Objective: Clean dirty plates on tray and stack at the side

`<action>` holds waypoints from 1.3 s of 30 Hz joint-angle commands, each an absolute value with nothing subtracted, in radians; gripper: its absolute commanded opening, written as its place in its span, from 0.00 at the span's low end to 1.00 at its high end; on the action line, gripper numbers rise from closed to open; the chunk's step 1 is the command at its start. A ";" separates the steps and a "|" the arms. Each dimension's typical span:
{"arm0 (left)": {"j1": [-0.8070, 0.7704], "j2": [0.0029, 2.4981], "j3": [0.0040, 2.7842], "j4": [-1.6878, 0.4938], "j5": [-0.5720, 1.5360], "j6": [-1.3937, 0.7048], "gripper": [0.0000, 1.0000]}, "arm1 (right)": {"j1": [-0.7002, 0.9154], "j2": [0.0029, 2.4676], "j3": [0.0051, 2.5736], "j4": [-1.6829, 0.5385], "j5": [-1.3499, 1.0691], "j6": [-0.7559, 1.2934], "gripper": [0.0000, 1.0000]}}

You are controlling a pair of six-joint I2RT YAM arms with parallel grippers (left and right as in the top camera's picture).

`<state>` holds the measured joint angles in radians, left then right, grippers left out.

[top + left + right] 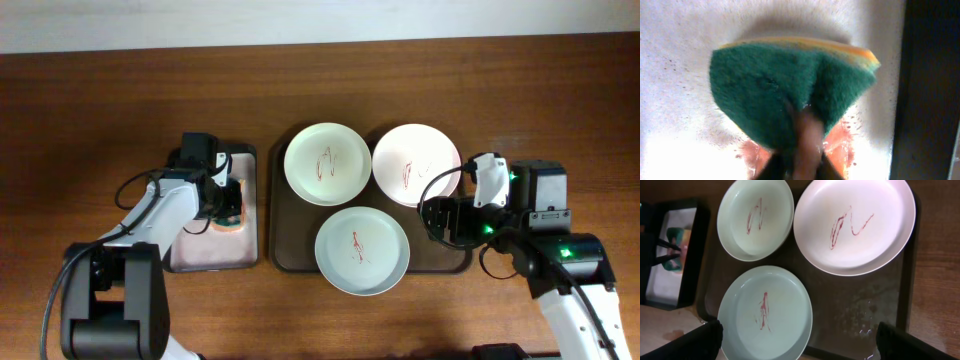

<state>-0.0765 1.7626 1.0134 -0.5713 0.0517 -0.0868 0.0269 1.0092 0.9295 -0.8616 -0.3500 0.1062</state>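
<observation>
Three plates lie on the dark brown tray (300,240), each with thin red smears. A white plate (327,163) is at the back left, a white plate (416,164) at the back right, and a pale green plate (362,250) in front. My right gripper (447,220) is open and empty, high above the tray's right edge. In the right wrist view its fingers (797,341) straddle the green plate (765,312) and bare wet tray (850,300). My left gripper (226,200) is shut on a green and yellow sponge (785,85) over the small tray.
The smaller narrow tray with a pale inside (205,250) lies left of the brown tray, and its dark rim (930,90) runs close beside the sponge. Orange smears mark its wet floor (842,147). Bare wooden table (100,120) surrounds both trays.
</observation>
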 commanded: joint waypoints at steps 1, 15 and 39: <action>-0.080 1.786 1.028 -0.593 0.071 -0.082 0.00 | 0.033 1.044 0.950 -0.876 -0.358 0.112 0.99; -0.076 1.677 1.099 -0.781 0.094 -0.083 0.00 | 0.095 1.501 0.950 -0.912 -0.408 0.105 0.51; -0.076 1.675 1.100 -0.791 0.110 -0.119 0.00 | 0.173 1.759 0.950 -0.799 -0.416 0.167 0.04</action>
<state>-0.0765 1.6974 1.0847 -0.7860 0.0788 -0.1062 0.1635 1.7477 0.9417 -0.8028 -0.4332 0.1505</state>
